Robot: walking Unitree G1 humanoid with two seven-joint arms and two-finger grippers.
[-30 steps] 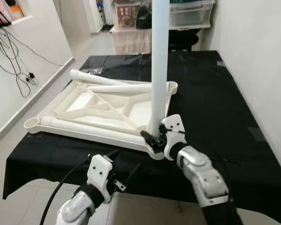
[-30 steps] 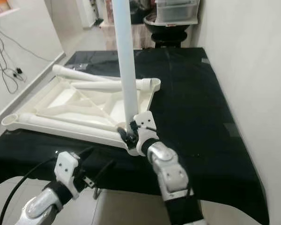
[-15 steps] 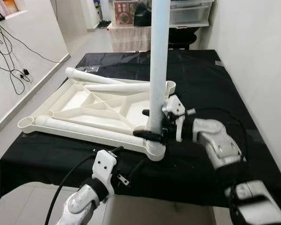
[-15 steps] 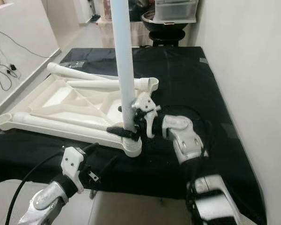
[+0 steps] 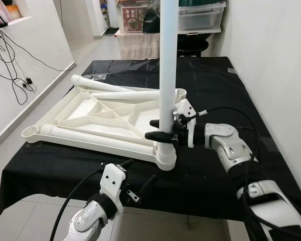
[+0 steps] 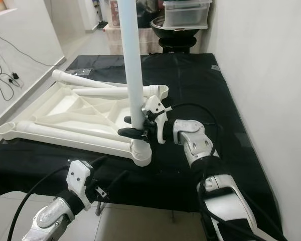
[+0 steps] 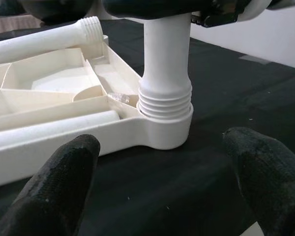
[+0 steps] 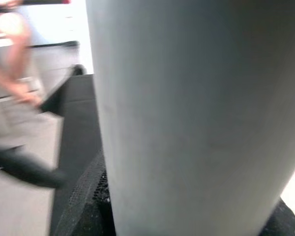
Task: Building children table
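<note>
Jaws of right gripper [image 5: 159, 129] clamped sideways around upright table leg [image 5: 167, 60]; left gripper [image 5: 135, 176] agape, low.

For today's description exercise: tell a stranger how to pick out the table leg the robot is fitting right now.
Start at the black-covered table and find the white upturned tabletop lying on it. At its near right corner, one white leg stands upright in the corner socket, with the right end effector around it. The other legs lie flat on the tabletop.

Smooth matt white plastic leg [image 5: 166, 75]; black cloth table cover [image 5: 226, 100]
</note>
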